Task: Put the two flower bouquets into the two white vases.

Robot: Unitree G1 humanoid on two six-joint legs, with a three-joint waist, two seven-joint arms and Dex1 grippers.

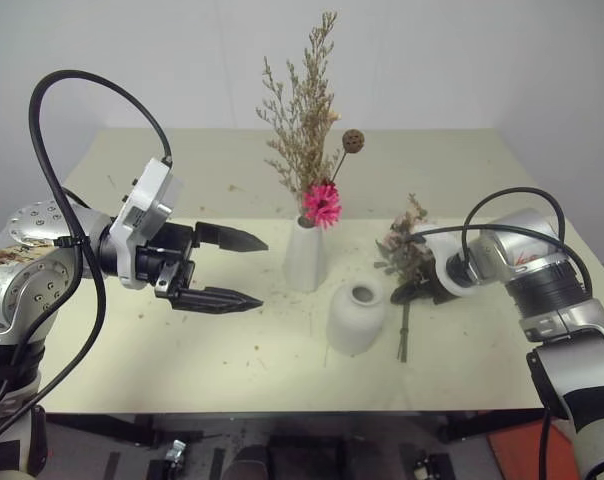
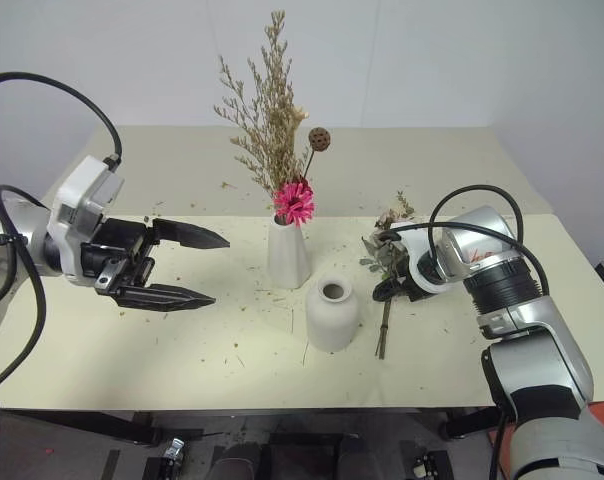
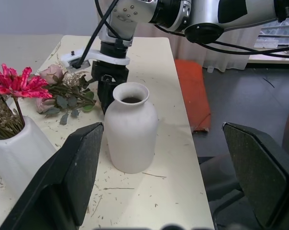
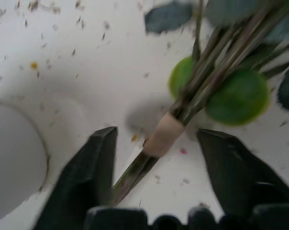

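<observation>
From the left eye view, the cream worktop (image 1: 182, 350) carries the tall cone vase (image 1: 305, 256) near its middle, already holding the dried bouquet (image 1: 304, 120) of tan sprigs, a magenta daisy and a brown seed pod, standing upright. Just in front of it and slightly to the right stands the squat round vase (image 1: 356, 316), its mouth unfilled. The rose bouquet (image 1: 406, 252) lies flat on the worktop to the right of both vases, stems pointing toward the near edge. The left gripper (image 1: 237, 268) hovers to the left of the vases, pointing right, its two black fingers spread wide with nothing between them. The right gripper (image 1: 414, 290) is down at the rose bouquet's stems.

The left wrist view looks past the wide-spread fingers (image 3: 72, 177) at the squat round vase (image 3: 130, 127) straight ahead, the cone vase at one side, and the pink roses and green leaves lying beyond (the right gripper (image 3: 108, 88) stands just behind the squat vase, over the stems).

In the right wrist view, the right gripper (image 4: 156, 165) straddles the bouquet's stems (image 4: 183, 105) where a tan band binds them; the fingers (image 4: 94, 167) sit either side, partly open and not pressed on the stems. The worktop is speckled with dry flecks.
</observation>
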